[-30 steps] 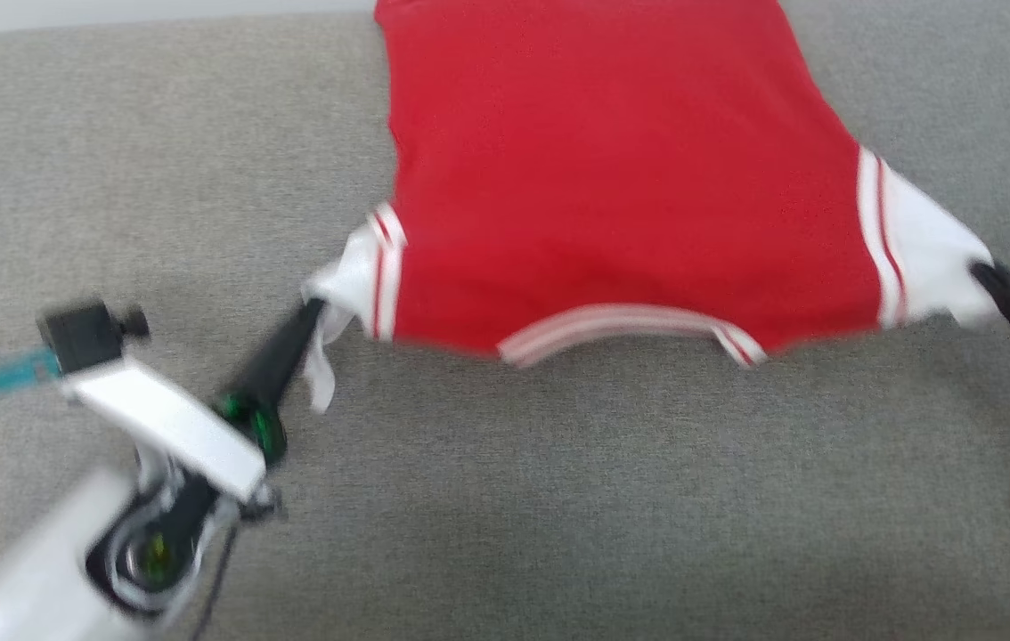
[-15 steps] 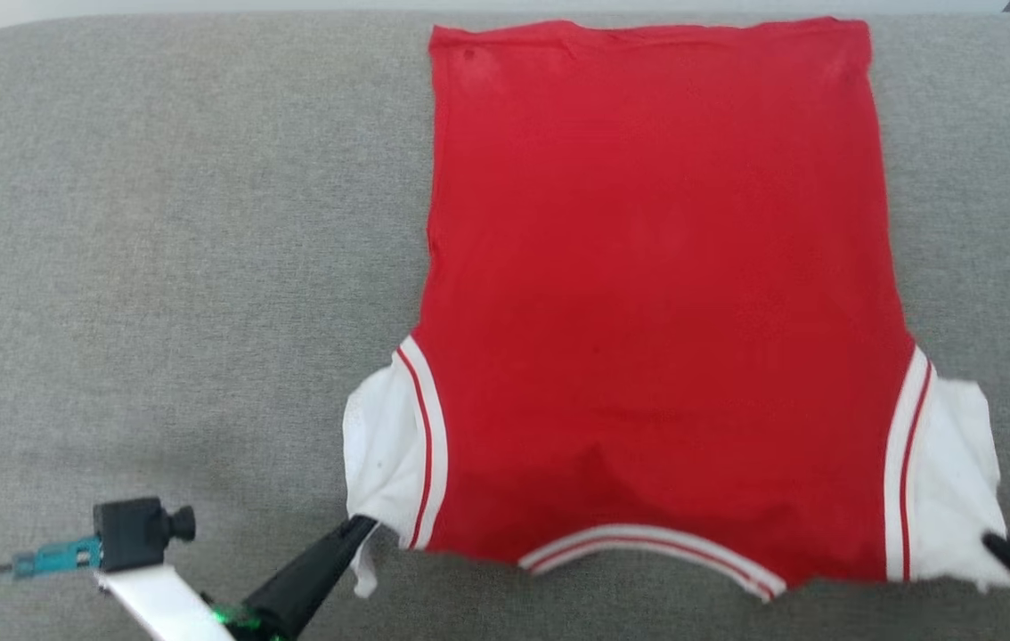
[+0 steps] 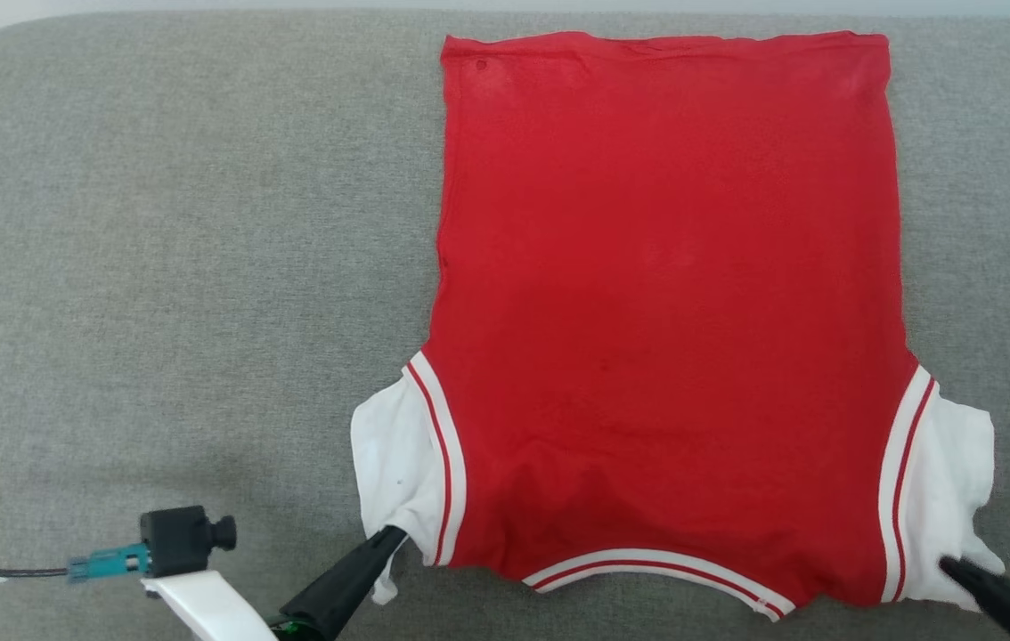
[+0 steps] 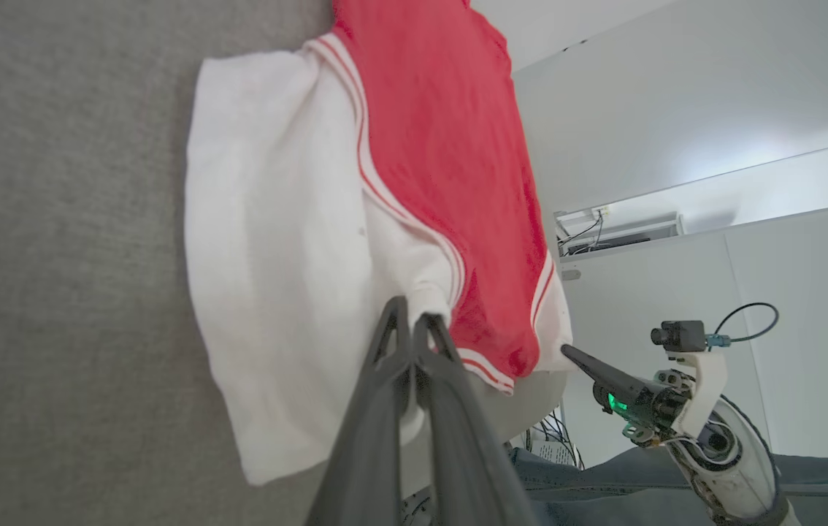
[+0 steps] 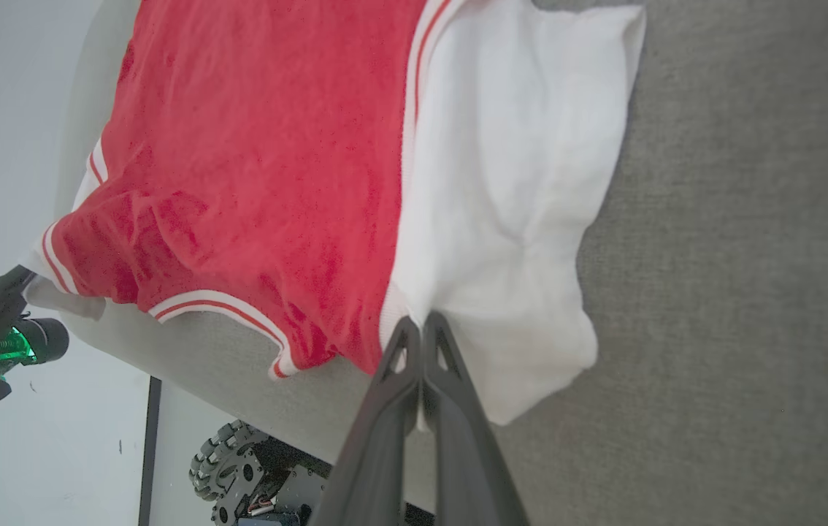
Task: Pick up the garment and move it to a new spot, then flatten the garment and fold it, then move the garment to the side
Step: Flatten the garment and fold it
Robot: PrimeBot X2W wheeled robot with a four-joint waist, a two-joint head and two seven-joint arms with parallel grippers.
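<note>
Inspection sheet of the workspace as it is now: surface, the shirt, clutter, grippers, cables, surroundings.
Surface: grey fabric-covered top, rounded far-left corner.
Job's things: red garment spread flat, collar toward the robot, hem at the far edge; near corners of the white sleeves slightly bunched.
Clutter: nothing seen.
Grippers: left gripper shut, fingers pinching the left sleeve at its near corner; right gripper shut on the right sleeve likewise.
Cables: teal-plugged cable runs to the small black camera on the left wrist.
Surroundings: white walls; wheeled base below the surface's edge.
</note>
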